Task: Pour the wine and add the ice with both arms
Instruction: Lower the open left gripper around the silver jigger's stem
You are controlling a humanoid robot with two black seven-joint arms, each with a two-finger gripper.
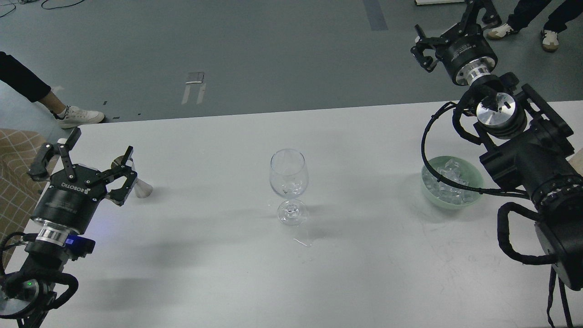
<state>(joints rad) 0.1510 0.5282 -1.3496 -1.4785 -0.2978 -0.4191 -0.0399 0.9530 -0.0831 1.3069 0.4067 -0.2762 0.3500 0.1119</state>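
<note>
Standing at table [218, 282] centre, the glass [288, 175] is upright, and its bowl appears to hold a few clear pieces at the bottom, though glare makes this uncertain. The ice [448, 187] lies heaped in a pale green bowl [428, 191] to the right, well apart from the glass. A small metal jigger [139, 184] stands at the left, just beside the left gripper [84, 161].

Left gripper: fingers spread wide, holding nothing; one fingertip sits in front of the jigger, and contact cannot be confirmed. Right gripper [448, 25]: raised beyond the far table edge, well clear of the bowl; fingers appear parted and empty, but it is small and dark in this view.

Handling assessment, ice: judged light, hard, wet and slippery; small chunks are likely to squirt out of a two-finger pinch. A single cube from the top of the heap, pinched across flat faces with a narrow opening, is advised. The bowl looks light and may slide if pushed.

Handling assessment, jigger: judged rigid, smooth and light, prone to tipping; a hold at the narrow waist is advised, kept level if filled.

Handling assessment, glass: judged thin, fragile and top-heavy. Ice should be released low into the glass, without striking the rim.
</note>
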